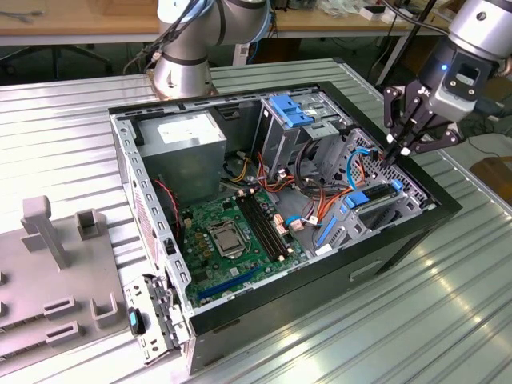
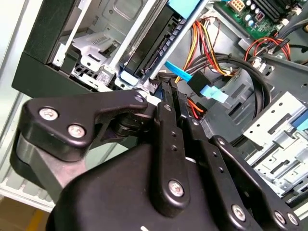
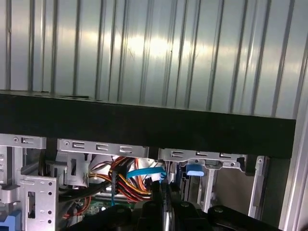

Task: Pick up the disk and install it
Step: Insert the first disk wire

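We found the gripper (image 1: pixel 398 150) poised over the front corner of the open computer case (image 1: pixel 416 220), at the exterior view's right; its jaws were drawn together, tip against tip, and we could see nothing pinched between them. In the second wrist view the gripper (image 2: pixel 166 83) showed the same: two black fingers (image 2: pixel 168 144) pressed side by side.

The disk (image 1: pixel 378 210) lay flat in the drive bay at that same corner, dark face up, its bright blue side rails along its edges; it sat lower in the case than the fingertips and was not in the jaws. In the second wrist view the disk (image 2: pixel 155 44) ran away from the fingertips as a dark slab in a silvery frame, its near end just beyond them; whether tips and disk touched we could not tell.

A blue data cable (image 2: pixel 177 71) passed just beside the fingertips, with a bundle of orange, yellow and red wires (image 2: pixel 211 48) near it. Deeper in the case lay the green motherboard (image 1: pixel 232 232), the grey power supply (image 1: pixel 188 140) and a metal cage with a blue latch (image 1: pixel 288 112) — all well apart from the jaws. The case rested on a ribbed metal table (image 1: pixel 384 320).
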`<state>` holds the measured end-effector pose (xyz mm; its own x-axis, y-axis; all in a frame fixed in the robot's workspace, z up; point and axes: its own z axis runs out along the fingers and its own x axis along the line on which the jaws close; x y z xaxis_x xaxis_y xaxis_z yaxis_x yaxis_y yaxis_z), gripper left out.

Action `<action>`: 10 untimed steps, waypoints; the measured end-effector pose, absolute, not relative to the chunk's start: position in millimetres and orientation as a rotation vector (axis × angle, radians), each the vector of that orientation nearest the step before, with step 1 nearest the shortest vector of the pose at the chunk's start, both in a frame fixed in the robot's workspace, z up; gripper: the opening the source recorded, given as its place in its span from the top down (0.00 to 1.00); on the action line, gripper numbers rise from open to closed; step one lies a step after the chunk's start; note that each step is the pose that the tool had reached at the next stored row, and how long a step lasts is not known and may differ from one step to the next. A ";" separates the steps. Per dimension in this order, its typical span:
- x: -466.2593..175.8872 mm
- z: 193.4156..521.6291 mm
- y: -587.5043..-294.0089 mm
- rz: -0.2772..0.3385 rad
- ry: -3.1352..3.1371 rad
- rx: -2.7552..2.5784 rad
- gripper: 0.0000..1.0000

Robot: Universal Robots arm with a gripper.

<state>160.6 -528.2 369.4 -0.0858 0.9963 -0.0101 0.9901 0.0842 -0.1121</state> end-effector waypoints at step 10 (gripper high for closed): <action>156.3 364.0 -528.1 0.086 -2.213 -2.173 0.84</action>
